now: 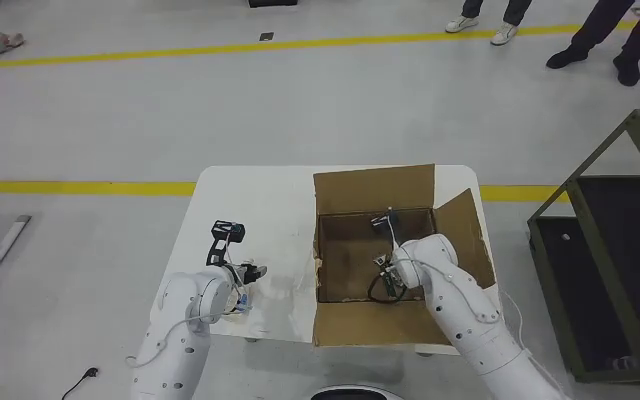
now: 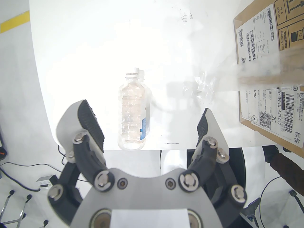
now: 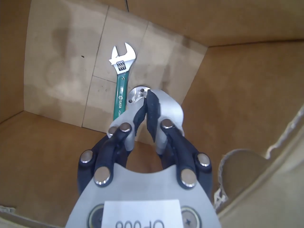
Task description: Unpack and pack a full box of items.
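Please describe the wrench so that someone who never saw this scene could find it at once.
Look into the open cardboard box on the white table. On its floor, close to the shut right tool, lies the wrench. Its green handle and silver adjustable head set it apart from the brown cardboard around it.

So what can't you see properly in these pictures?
1. Wrench handle end: right wrist view, behind the right gripper.
2. Box floor's near part: top view, under the right arm.
3. Clear thing beside the bottle: left wrist view, too faint to name.
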